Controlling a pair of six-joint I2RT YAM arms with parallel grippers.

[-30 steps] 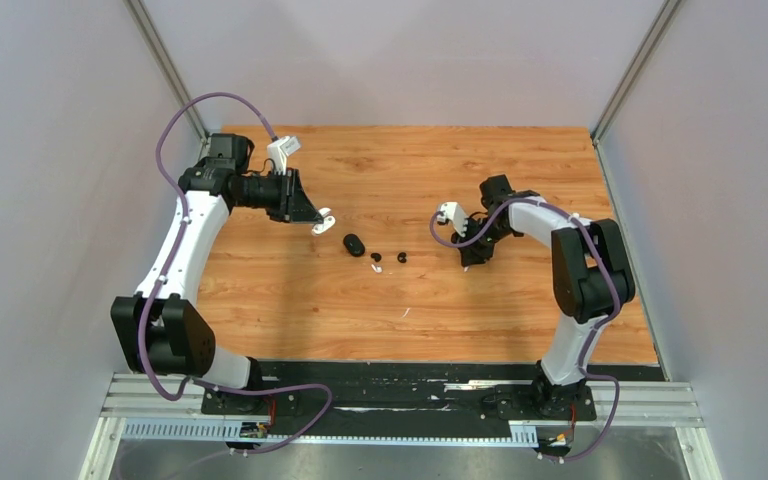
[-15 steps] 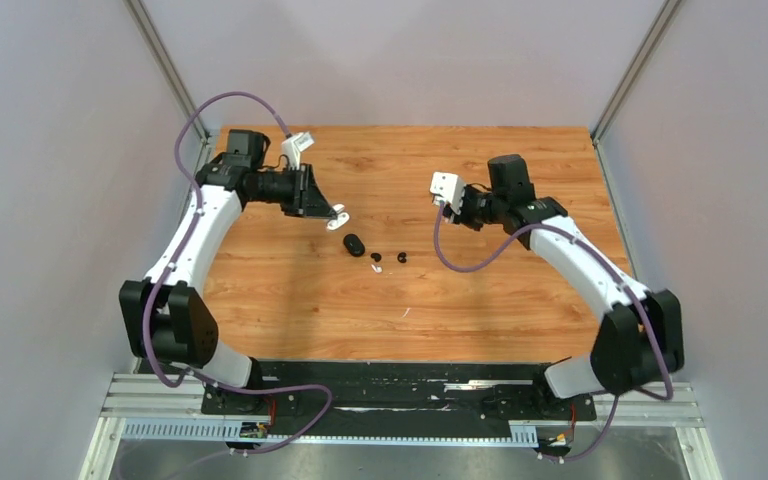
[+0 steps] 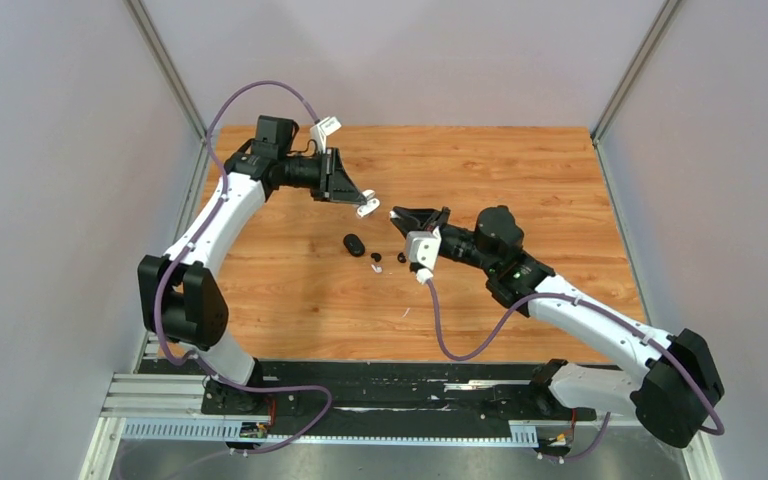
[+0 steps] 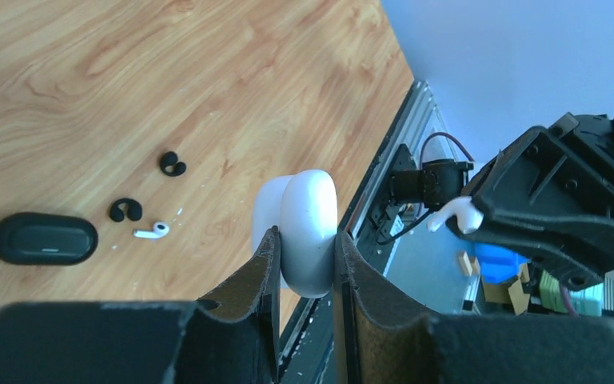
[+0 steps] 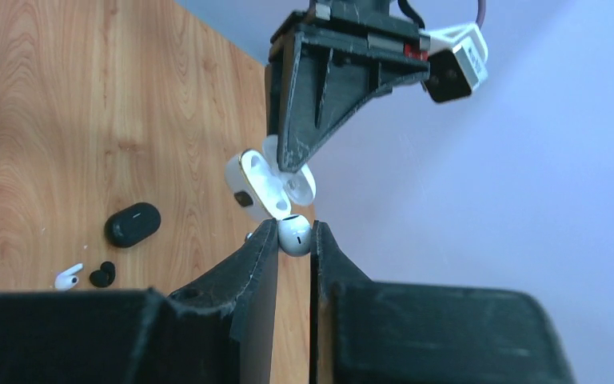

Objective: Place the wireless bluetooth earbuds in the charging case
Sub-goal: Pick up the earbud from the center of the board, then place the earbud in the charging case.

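My left gripper (image 3: 361, 201) (image 4: 305, 240) is shut on a white charging case (image 3: 368, 209) (image 4: 308, 218) with its lid open (image 5: 265, 185), held above the table. My right gripper (image 3: 398, 214) (image 5: 294, 227) is shut on a white earbud (image 5: 294, 235) (image 4: 456, 216) and points at the case, a short gap away. On the table lie a second white earbud (image 3: 375, 267) (image 4: 152, 232) (image 5: 67, 278), two black earbuds (image 3: 377, 258) (image 3: 401, 257) (image 4: 125, 210) (image 4: 173, 164) and a closed black case (image 3: 353, 244) (image 4: 44, 238) (image 5: 133, 224).
The wooden table (image 3: 520, 170) has grey walls on three sides. A metal rail (image 3: 400, 400) with the arm bases runs along the near edge. The right wrist camera (image 3: 421, 248) hangs well above the table.
The left arm has carried the white case right, toward the middle. The right arm has swung left and stretched out, bringing its earbud up close to the case.
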